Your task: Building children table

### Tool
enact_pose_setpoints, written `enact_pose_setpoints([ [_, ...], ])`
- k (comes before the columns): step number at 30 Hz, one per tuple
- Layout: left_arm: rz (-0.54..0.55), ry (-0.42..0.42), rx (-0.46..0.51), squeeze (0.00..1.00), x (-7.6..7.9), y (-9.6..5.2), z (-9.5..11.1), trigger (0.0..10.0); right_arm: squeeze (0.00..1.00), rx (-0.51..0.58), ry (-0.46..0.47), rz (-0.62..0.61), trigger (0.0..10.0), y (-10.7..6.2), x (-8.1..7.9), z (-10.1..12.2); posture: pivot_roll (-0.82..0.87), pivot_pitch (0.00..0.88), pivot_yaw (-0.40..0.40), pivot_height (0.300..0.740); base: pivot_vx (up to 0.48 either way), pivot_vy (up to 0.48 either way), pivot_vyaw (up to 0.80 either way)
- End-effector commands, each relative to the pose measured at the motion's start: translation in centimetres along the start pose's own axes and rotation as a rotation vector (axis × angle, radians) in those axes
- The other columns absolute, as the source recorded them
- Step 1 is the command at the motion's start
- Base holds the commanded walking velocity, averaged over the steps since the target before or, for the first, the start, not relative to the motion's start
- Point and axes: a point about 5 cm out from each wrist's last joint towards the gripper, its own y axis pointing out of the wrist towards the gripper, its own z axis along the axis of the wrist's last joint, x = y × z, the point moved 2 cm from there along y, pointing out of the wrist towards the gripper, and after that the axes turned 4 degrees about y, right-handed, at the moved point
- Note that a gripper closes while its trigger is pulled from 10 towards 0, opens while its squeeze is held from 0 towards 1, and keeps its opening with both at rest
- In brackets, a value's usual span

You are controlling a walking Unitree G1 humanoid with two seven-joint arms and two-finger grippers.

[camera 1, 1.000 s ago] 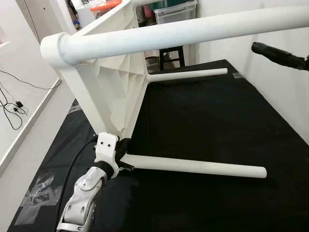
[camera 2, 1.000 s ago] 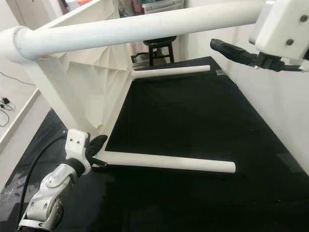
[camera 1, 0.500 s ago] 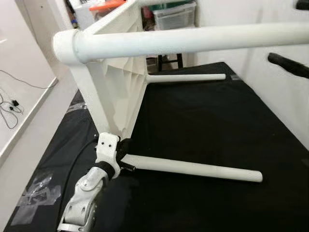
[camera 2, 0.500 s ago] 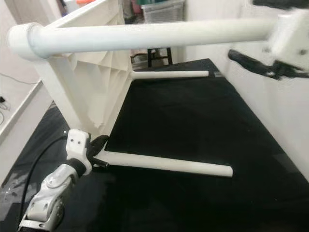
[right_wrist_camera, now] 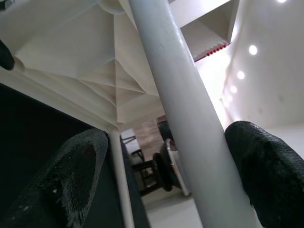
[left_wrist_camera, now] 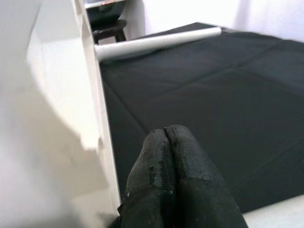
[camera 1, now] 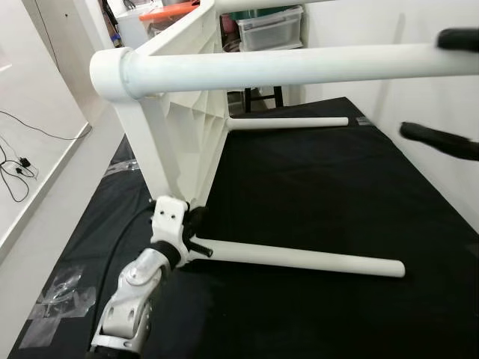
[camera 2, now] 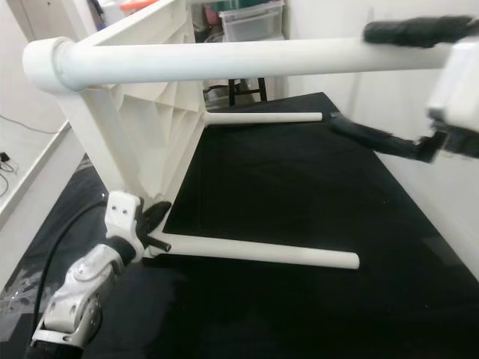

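Straddling the upper long white round plastic table leg, the right end effector has one black finger above the tube and one below it, spread wide and not yet pinching; in the right wrist view the leg runs straight through the gap between the fingertips. That leg's long axis stretches level from its socket in the white ribbed plastic tabletop, which stands on edge on the black-covered table, toward the right end effector, so the right arm is plainly the nearer one. The left end effector, fingers pressed together on nothing, sits low beside the tabletop's bottom corner, just at the root of the lower white leg. A farther white leg projects from the tabletop's far edge.
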Motion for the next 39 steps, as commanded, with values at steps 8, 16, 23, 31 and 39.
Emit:
enact_pose_setpoints([
  [8, 0.012, -0.035, -0.018, 0.00, 0.0, 0.4, -0.1, 10.0, 0.00, -0.044, -0.052, -0.078, 10.0, 2.5, 1.2, -0.4, -0.16, 0.000, 0.080, 0.740, 0.000, 0.000, 0.00],
  [16, 0.018, -0.058, -0.032, 0.00, 0.5, 0.2, -0.3, 10.0, 0.00, -0.052, -0.064, -0.147, 0.0, 3.5, 2.3, -0.7, -0.16, 0.000, 0.074, 0.740, 0.000, 0.000, 0.00],
  [23, 0.036, -0.071, -0.081, 0.00, 0.7, -0.1, -1.0, 10.0, 0.00, -0.072, -0.056, -0.136, 0.0, 4.0, 2.1, -1.1, -0.16, 0.010, 0.073, 0.740, 0.000, 0.000, 0.00],
  [31, 0.041, -0.095, -0.102, 0.00, 0.8, -0.4, -1.1, 10.0, 0.00, -0.105, -0.043, -0.118, 0.0, 4.3, 1.5, -2.0, -0.15, 0.023, 0.068, 0.740, 0.000, 0.000, 0.00],
  [39, 0.055, -0.145, -0.108, 0.00, 0.5, -0.1, -1.1, 10.0, 0.00, -0.112, -0.024, -0.109, 0.0, 4.3, 1.3, -2.3, -0.15, 0.033, 0.060, 0.740, 0.000, 0.000, 0.00],
])
